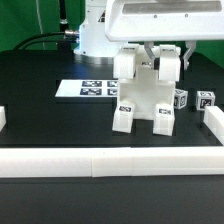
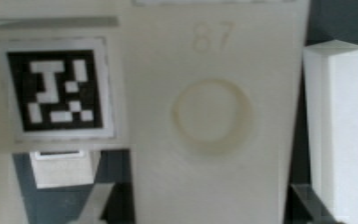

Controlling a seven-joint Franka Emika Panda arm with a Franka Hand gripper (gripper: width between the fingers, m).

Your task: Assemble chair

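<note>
Gripping the top of a half-built white chair (image 1: 140, 98), the robot's hand (image 1: 153, 60) hangs at twelve o'clock, its fingers clamped on a chair slab. The chair stands near the middle of the black tabletop (image 1: 40, 125). At its three o'clock lie two loose tagged blocks (image 1: 180, 98). At ten o'clock the marker board (image 1: 85, 88) lies flat. A long white rail (image 1: 100, 160) runs along six o'clock. The wrist view shows the slab (image 2: 208, 120) close up, with a shallow oval recess, a marker tag (image 2: 55, 88) beside it, and a square post (image 2: 336, 110).
</note>
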